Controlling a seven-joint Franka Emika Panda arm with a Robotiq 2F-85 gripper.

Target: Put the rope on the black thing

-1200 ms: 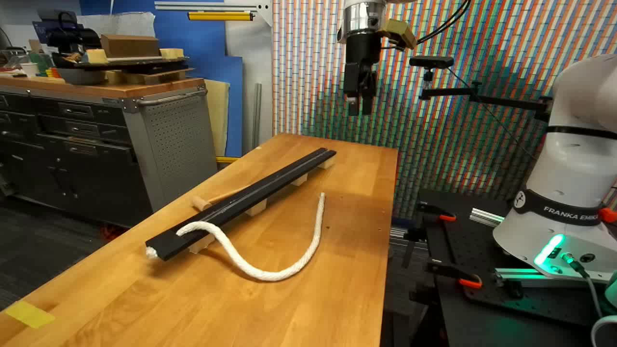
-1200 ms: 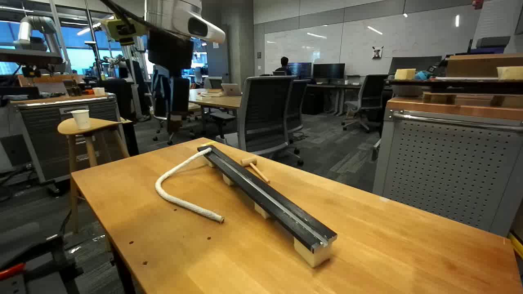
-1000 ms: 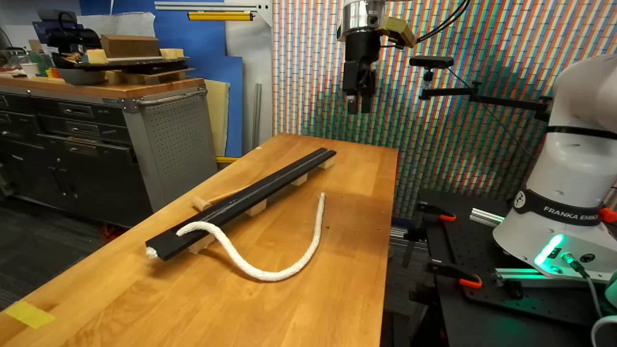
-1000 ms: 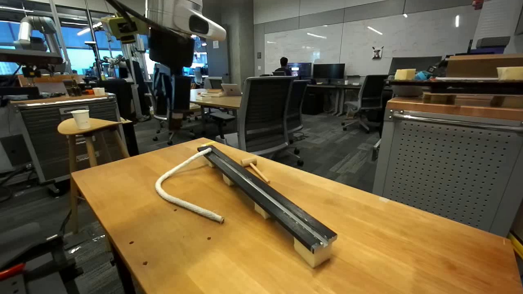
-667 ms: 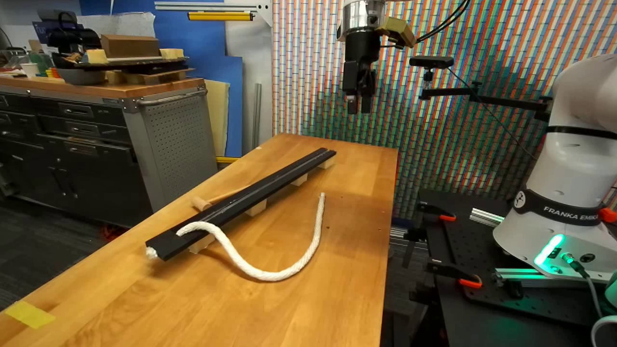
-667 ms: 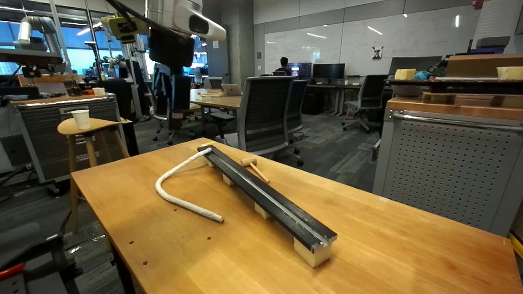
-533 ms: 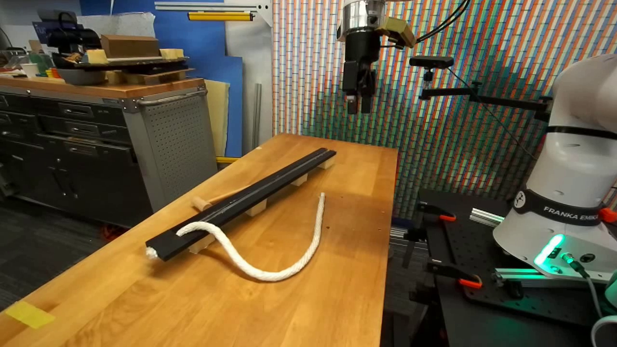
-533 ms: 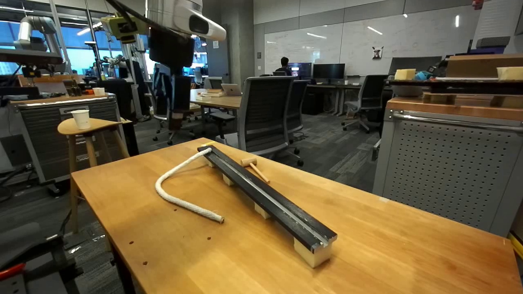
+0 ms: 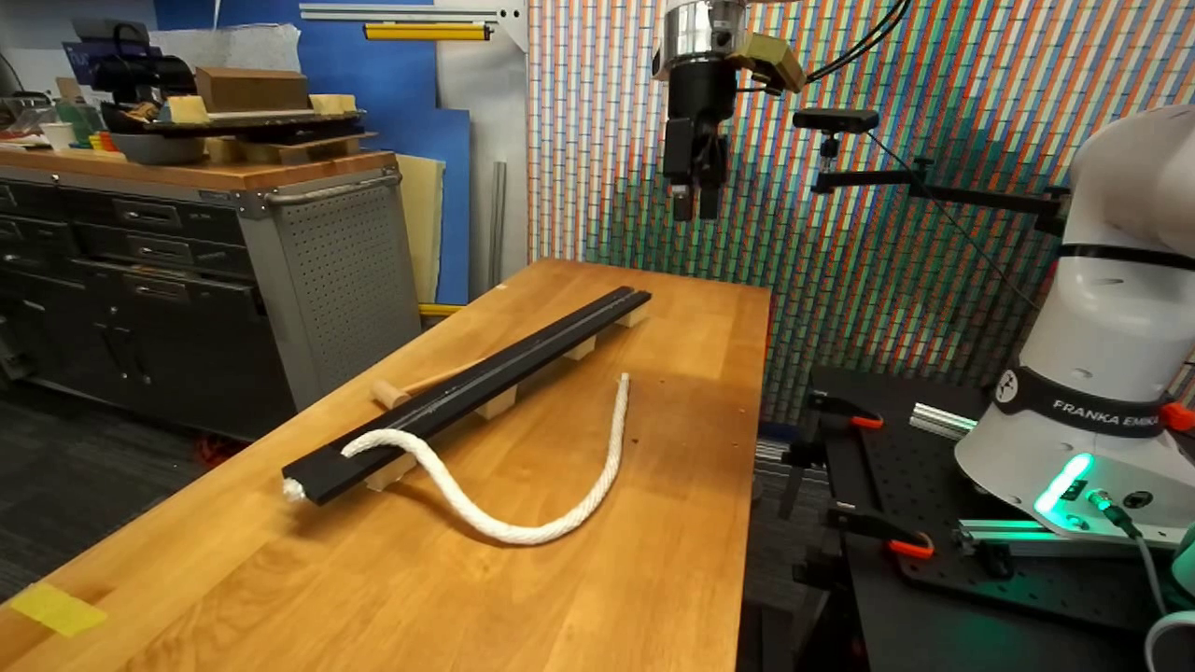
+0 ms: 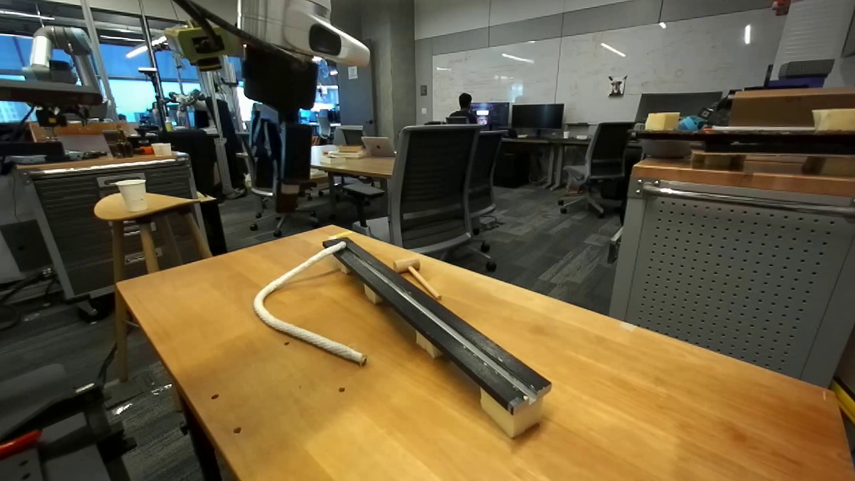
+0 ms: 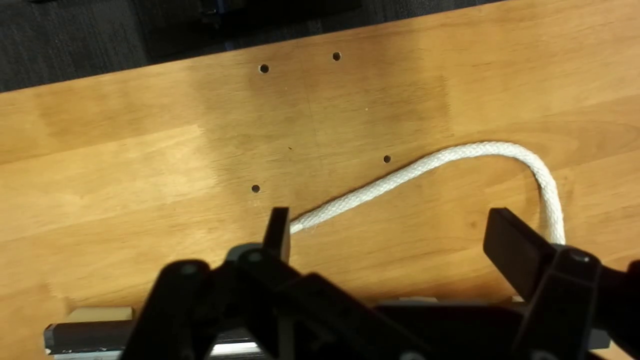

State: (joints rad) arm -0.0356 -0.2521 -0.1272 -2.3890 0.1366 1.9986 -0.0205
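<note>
- Wrist view (clock bearings from view centre, 12 at top): gripper [image 11: 392,234] released, two fingers [image 11: 517,252] spread wide apart, one near 7 o'clock, one near 4.
- Gap between fingertips shows wood and rope [image 11: 380,185] lying below; gripper grasps nothing. Both exterior views put it well above the tabletop [image 10: 634,381], fingers down, touching nothing.
- Rope, cream-white: free end shows just beside the 7 o'clock finger, an overlap along the sightline, not touch. Bend lies toward 3 o'clock, then passes behind the 4 o'clock finger.
- Free length of rope rests on the tabletop, near small round holes [image 11: 387,159].
- Black bar [image 9: 476,378], grooved lengthwise: in wrist view from 8 to 4 o'clock across the bottom, largely hidden by the gripper. In an exterior view the rope's other end meets the bar's 8 o'clock end, remainder curving off it. White tuft [image 9: 294,488] at that end face; same rope or not, cannot tell.
- Pale blocks [image 10: 513,415] beneath the bar, touching its underside.
- Wooden mallet [image 10: 409,267] near the bar, in an exterior view at 11 o'clock from bar's middle.
- Farther back, exterior view: stool [image 10: 167,203] bearing a cup [image 10: 133,195], 9 o'clock; grey cart [image 10: 728,267], 3 o'clock; chair [image 10: 434,184], 12 o'clock.
- Farthest: whiteboard [image 10: 568,73], 1 o'clock.
</note>
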